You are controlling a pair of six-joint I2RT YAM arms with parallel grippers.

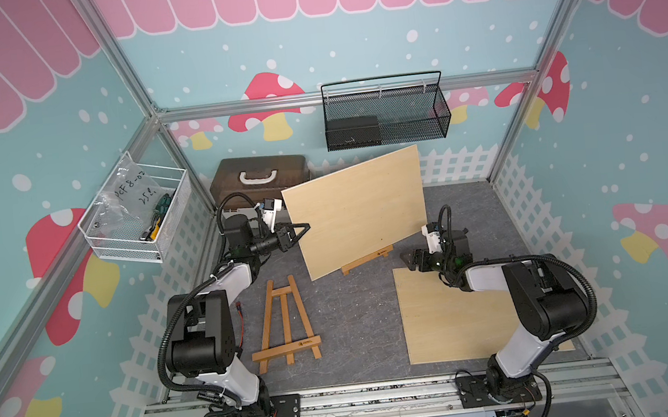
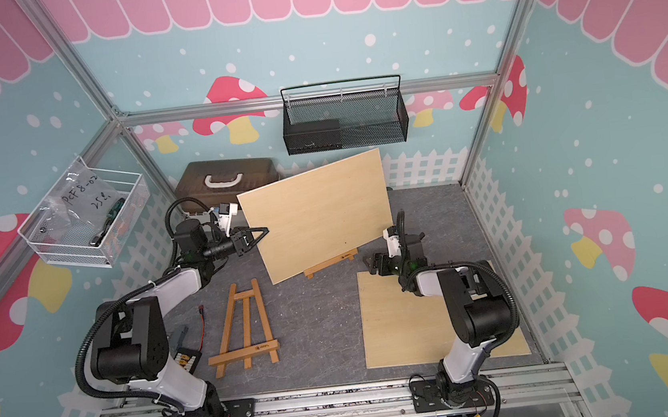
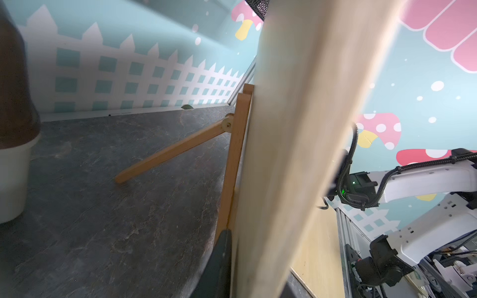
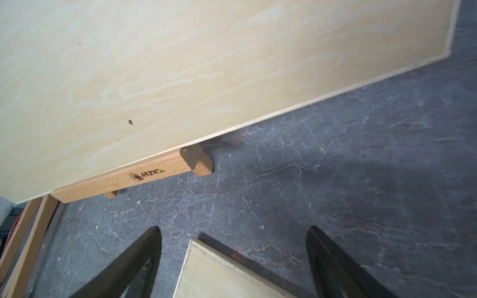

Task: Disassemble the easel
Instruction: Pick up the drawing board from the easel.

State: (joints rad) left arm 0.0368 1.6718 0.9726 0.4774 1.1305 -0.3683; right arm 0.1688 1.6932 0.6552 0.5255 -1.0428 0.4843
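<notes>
Grey marbled tabletop (image 1: 355,320) fills a booth papered with mushrooms and a white picket fence. Toward 12 o'clock from the table's middle, a small wooden easel (image 1: 366,258) stands with a pale plywood board (image 1: 359,211) leaning on its ledge. The left wrist view shows its rear leg (image 3: 170,154) propped out behind. A second easel (image 1: 287,327) lies on its back at 8 o'clock, and a flat board (image 1: 452,323) lies at 4 o'clock. The left gripper (image 1: 304,225) reaches in level at the 9 o'clock edge of the leaning board, its tips drawn to a point on that edge. In the wrist view one dark finger (image 3: 223,258) presses against the back face, so it looks to be pinching the board, though the front finger is hidden. The right gripper (image 4: 233,229) hangs low near the board's 4 o'clock corner, claw spread wide and empty, above a corner of the flat board. The step in hand seems to be lifting the board off the ledge. The pinch sits at one far edge of a wide panel, so the board may pivot, drop at its free end or slip out. If it drags along the ledge instead of rising clear, the light easel may tip or skid. A swinging corner could also strike the right arm close by.
</notes>
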